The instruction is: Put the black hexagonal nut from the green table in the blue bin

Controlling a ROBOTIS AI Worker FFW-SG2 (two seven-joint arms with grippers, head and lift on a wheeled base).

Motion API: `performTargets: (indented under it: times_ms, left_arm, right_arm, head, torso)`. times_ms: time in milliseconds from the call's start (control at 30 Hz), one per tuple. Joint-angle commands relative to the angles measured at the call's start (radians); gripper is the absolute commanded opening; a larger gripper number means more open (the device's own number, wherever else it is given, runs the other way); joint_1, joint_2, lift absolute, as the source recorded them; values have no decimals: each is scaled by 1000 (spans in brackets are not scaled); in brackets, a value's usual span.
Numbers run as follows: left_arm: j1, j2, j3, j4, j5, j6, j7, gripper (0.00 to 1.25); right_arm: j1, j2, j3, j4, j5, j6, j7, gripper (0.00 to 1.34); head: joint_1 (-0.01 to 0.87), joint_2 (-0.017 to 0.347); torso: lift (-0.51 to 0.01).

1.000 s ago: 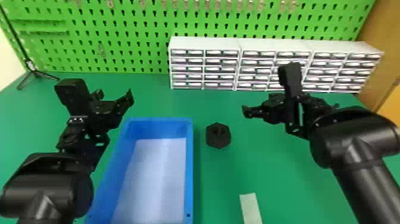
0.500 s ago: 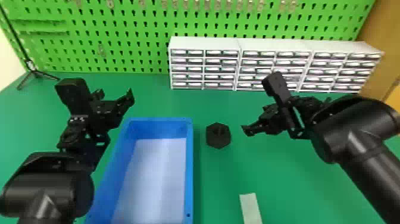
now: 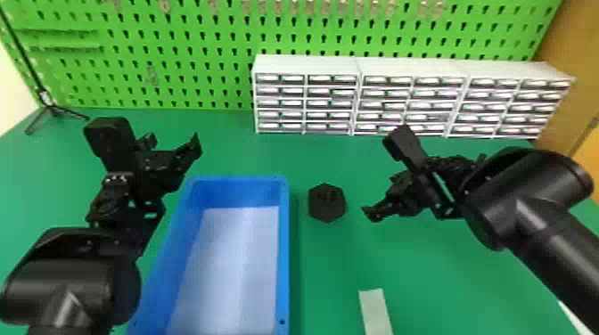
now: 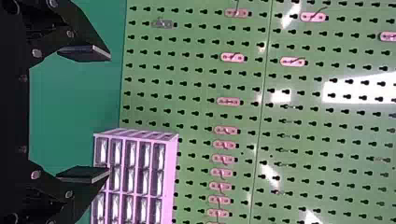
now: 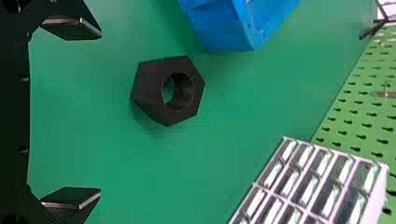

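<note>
The black hexagonal nut (image 3: 326, 203) lies on the green table (image 3: 330, 258), just right of the blue bin (image 3: 284, 249). My right gripper (image 3: 379, 196) is above the table to the right of the nut, apart from it. In the right wrist view, that gripper (image 5: 100, 114) is open, with the nut (image 5: 149, 86) beyond its fingers and a corner of the bin (image 5: 219, 28) past it. My left gripper (image 3: 174, 145) is parked over the bin's far left corner; in the left wrist view, this gripper (image 4: 109, 114) is open and holds nothing.
White drawer cabinets (image 3: 307, 102) stand along the back, before a green pegboard (image 3: 187, 58). A pale strip (image 3: 375, 312) lies on the table near the front. A small black tripod (image 3: 53, 109) is at the back left.
The right gripper has tilted and come lower, toward the table and the nut, while its forearm swung to the right. The left arm, nut and bin have stayed put.
</note>
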Motion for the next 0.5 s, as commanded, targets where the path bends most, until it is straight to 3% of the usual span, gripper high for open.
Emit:
performTargets:
  times_ms: [0,467]
  left_arm:
    - [-1,0,-1,0,-3,0,-1,861]
    - [-7,0,-6,3,-3,0,-1,861]
  right_arm:
    - [-12,-10,31,9,-24,-7,0,1221]
    - [-24,-17,64,30,-57,-33,-1,1220]
  head:
    - [686,28]
    - [686,28]
  torso:
    - [-96]
    - [-96]
